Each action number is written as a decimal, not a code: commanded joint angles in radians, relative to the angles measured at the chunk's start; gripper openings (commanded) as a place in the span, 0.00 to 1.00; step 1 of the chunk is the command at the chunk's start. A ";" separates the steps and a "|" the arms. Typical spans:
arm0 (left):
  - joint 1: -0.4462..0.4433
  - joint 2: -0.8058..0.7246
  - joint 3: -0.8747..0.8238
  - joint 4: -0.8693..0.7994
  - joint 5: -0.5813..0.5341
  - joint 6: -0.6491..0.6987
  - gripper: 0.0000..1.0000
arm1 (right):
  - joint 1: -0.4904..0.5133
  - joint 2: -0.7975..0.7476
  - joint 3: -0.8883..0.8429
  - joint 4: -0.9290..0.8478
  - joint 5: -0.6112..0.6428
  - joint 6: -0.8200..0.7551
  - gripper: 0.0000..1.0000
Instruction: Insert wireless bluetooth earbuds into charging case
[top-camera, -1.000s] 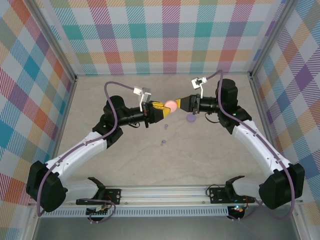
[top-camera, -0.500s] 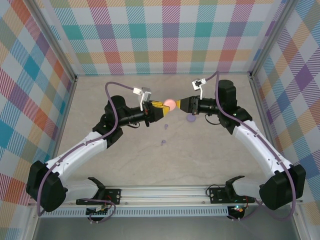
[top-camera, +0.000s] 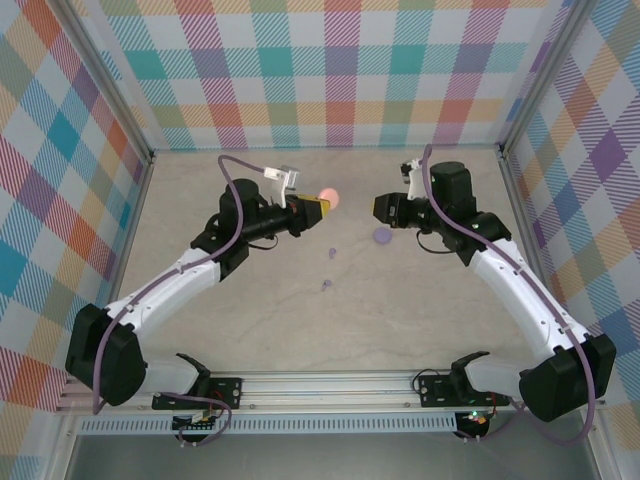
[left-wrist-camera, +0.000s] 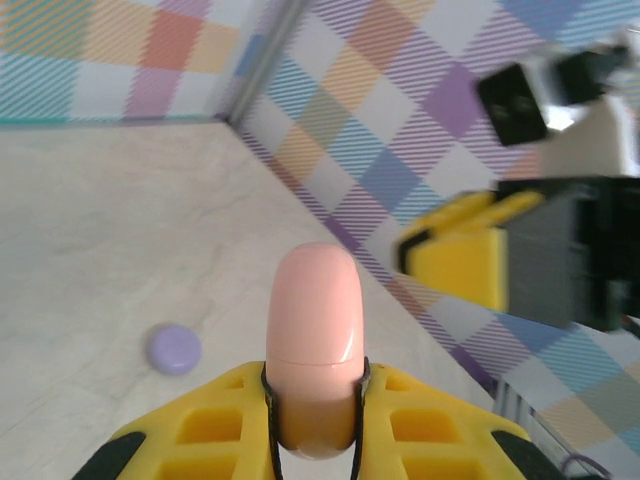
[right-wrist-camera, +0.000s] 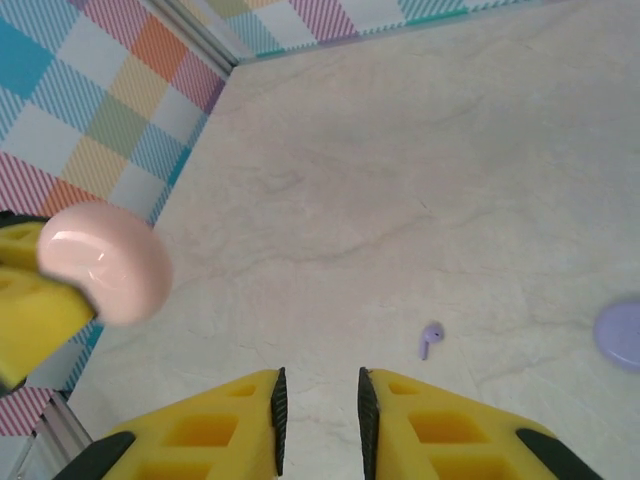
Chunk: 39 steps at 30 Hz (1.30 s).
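Bright plaid walls (top-camera: 340, 70) in teal, orange and purple box in a pale, faintly veined beige tabletop (top-camera: 420, 300). On the left, my left gripper (top-camera: 322, 205) is raised above the far half of the table, its yellow fingers (left-wrist-camera: 225, 420) closed snugly on a smooth peach-pink, capsule-shaped charging case (left-wrist-camera: 313, 345). The case stands out past my fingertips, with a thin seam across its body. Toward the middle, two tiny lilac stemmed earbuds lie loose on the table, one (top-camera: 331, 252) just nearer than the case and the other (top-camera: 326, 285) closer to my bases. Right of them rests a small round lilac disc (top-camera: 382, 236). My right gripper (right-wrist-camera: 320, 400) hovers high above the table, facing the left one, fingers parted by a narrow gap with nothing between them.
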 joint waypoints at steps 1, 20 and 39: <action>0.053 0.057 0.040 -0.040 -0.019 -0.051 0.00 | 0.002 -0.005 0.027 -0.043 0.034 -0.028 0.28; 0.222 0.547 0.334 -0.233 0.098 -0.057 0.00 | 0.001 -0.023 0.006 -0.077 0.027 -0.031 0.30; 0.256 0.791 0.479 -0.358 0.087 -0.028 0.03 | 0.001 -0.033 -0.008 -0.089 0.033 -0.027 0.30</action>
